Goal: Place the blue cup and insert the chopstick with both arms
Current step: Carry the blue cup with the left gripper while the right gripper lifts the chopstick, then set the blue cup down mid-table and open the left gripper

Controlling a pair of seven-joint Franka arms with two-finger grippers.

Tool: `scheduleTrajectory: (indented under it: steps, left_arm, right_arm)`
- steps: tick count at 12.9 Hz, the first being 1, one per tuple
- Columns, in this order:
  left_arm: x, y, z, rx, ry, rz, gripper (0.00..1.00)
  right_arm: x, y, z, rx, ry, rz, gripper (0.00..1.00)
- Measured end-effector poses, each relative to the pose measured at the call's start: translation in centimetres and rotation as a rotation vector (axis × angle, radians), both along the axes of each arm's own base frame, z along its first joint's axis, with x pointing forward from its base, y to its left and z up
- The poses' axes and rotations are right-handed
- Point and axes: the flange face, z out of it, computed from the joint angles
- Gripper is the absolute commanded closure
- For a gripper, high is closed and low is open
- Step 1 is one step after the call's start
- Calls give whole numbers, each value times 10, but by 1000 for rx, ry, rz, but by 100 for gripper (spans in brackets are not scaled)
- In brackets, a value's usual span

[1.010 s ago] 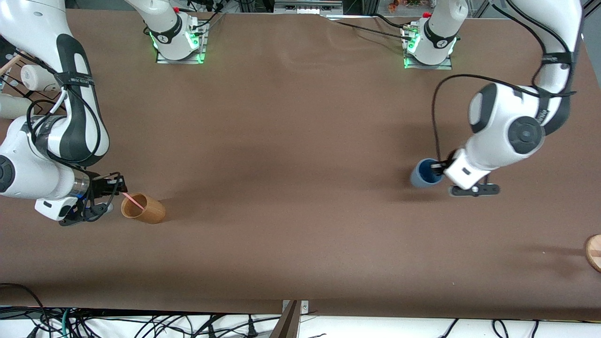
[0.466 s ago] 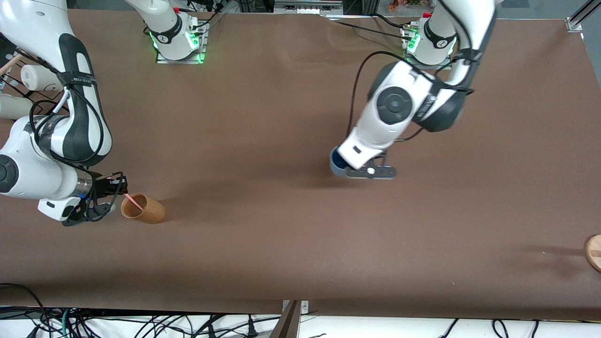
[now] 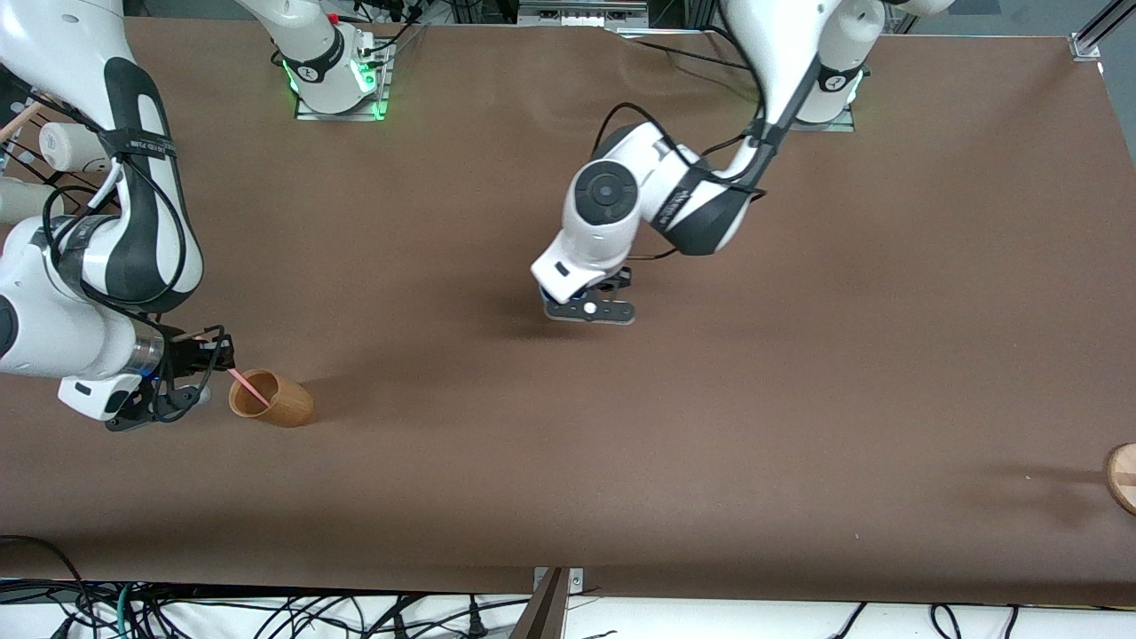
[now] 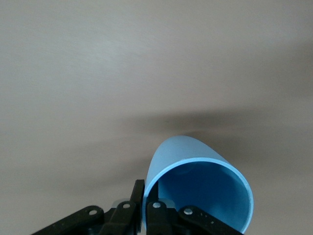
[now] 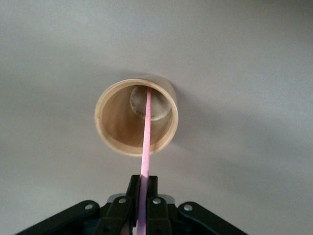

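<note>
— Watch the left hand point(image 3: 581, 297). It's pinching the cup point(image 4: 198, 188) by the rim, one finger inside and one outside, and it has swung a long way in the last second: from the left arm's end of the bench to over the middle.

— I can barely see the cup from the front.

— No, the wrist covers it there. The left wrist view shows it plainly: light blue, mouth open toward the camera, bare bench point(image 3: 799, 399) under it with a shadow. I can't tell whether it has touched down or is a little above the surface.

— And the right hand point(image 3: 213, 355)?

— Closed on the chopstick point(image 3: 251, 387), gripping its upper end. It has hardly moved. The pink stick runs from the fingers down into the tan cup point(image 3: 271, 398) near the right arm's end, the tip against the bottom, as the right wrist view shows.

— So it hasn't pulled the stick out yet?

— Not yet. My guess is it's waiting on the other arm. The cup coming to the middle means a spot both arms can reach. Once it's set down upright and let go, the stick can be lifted clear and carried over.

— Anything else around?

— Only a wooden disc point(image 3: 1123, 477) at the edge of the bench, well apart from both.
</note>
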Motion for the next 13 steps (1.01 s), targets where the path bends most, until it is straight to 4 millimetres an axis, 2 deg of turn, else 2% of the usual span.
scheduleTrajectory:
  steps: [2, 4, 6, 7, 8, 9, 11, 13]
  left_arm:
    - [-3, -19, -20, -7, -6, 17, 100]
    - [-2, -23, -42, -1, 0, 34, 100]
    - [-1, -22, -60, 5, 5, 42, 100]
    - [0, -22, -59, 3, 2, 46, 82]
    - [1, -22, -59, 1, 0, 49, 36]
    - [1, -22, -59, -3, -1, 53, 0]
    - [3, -23, -55, -22, 5, 67, 0]
    - [8, -26, -41, -64, 10, 90, 0]
  right_arm:
    - [1, 4, 37, 6, 33, 9, 100]
    - [-4, 7, 72, 11, 59, 15, 100]
    - [-10, 11, 95, 14, 92, 15, 100]
    - [-13, 16, 107, 13, 102, 17, 100]
    - [-17, 23, 119, 12, 111, 17, 100]
    - [-20, 30, 130, 9, 116, 14, 100]
    - [-23, 46, 143, 1, 115, 3, 100]
    - [-25, 71, 146, -16, 117, -32, 100]
